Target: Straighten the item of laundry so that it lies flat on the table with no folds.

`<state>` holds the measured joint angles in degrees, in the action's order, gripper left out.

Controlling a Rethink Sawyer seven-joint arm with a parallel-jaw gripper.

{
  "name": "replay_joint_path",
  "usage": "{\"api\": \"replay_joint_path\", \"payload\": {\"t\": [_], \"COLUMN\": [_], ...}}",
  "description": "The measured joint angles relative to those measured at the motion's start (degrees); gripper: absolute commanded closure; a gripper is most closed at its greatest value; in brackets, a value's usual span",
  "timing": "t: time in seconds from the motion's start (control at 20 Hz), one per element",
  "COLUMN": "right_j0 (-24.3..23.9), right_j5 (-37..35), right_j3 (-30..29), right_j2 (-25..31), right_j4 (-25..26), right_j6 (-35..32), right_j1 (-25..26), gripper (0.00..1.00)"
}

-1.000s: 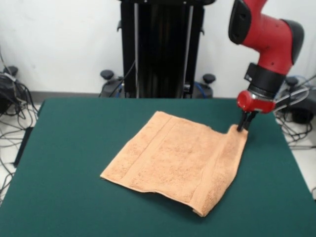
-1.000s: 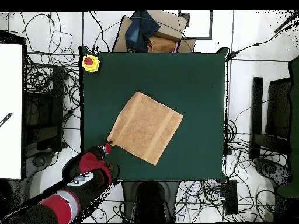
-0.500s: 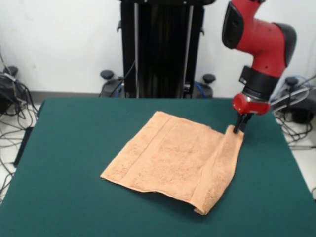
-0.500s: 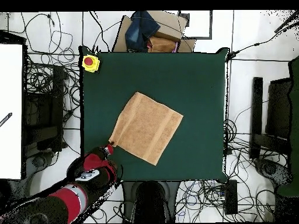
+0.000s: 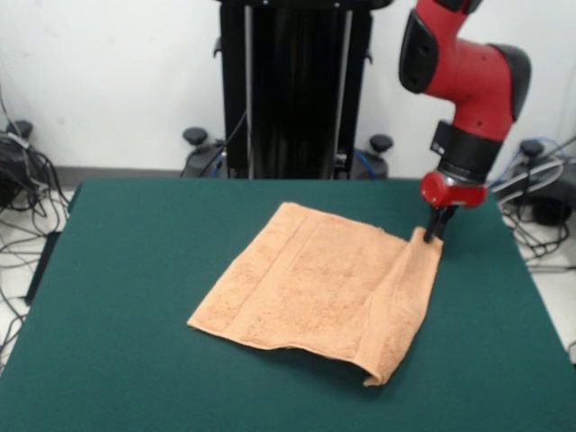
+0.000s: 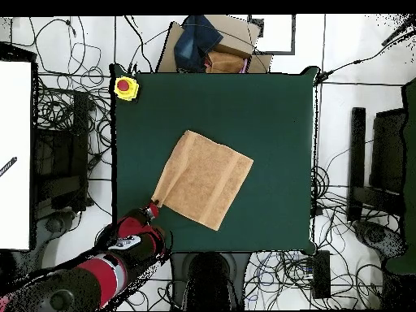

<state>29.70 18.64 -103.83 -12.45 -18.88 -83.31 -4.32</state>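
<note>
A peach-orange towel (image 5: 319, 292), the item of laundry, lies spread on the dark green table (image 5: 135, 270), set at an angle to the table's edges. Its right-hand strip rises toward one corner that my gripper (image 5: 434, 232) holds lifted a little off the felt, and the edge below that corner looks doubled under. My gripper is shut on that towel corner. From overhead the towel (image 6: 203, 179) shows as a tilted square near the middle of the table (image 6: 276, 114), with my gripper (image 6: 153, 207) at its lower left corner.
A yellow box with a red button (image 6: 125, 87) sits on one table corner in the overhead view. A black pedestal column (image 5: 297, 90) stands behind the table. Cables cover the floor around the table.
My gripper has drawn the held corner slightly left and toward the robot's base, and the whole towel has slid a little with it.
</note>
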Motion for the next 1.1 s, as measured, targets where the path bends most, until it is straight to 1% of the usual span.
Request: {"api": "replay_joint_path", "payload": {"t": [0.4,0.75,1.1], "right_j0": [-1.4,-1.47,-1.49], "right_j5": [1.57,3.87,4.71], "right_j3": [-2.19,-3.42,-4.23], "right_j2": [2.77,4.1,5.37], "right_j4": [2.78,3.19,3.18], "right_j6": [0.0,0.0,0.0], "right_j1": [-2.13,-2.47,-2.41], "gripper": [1.0,1.0,1.0]}}
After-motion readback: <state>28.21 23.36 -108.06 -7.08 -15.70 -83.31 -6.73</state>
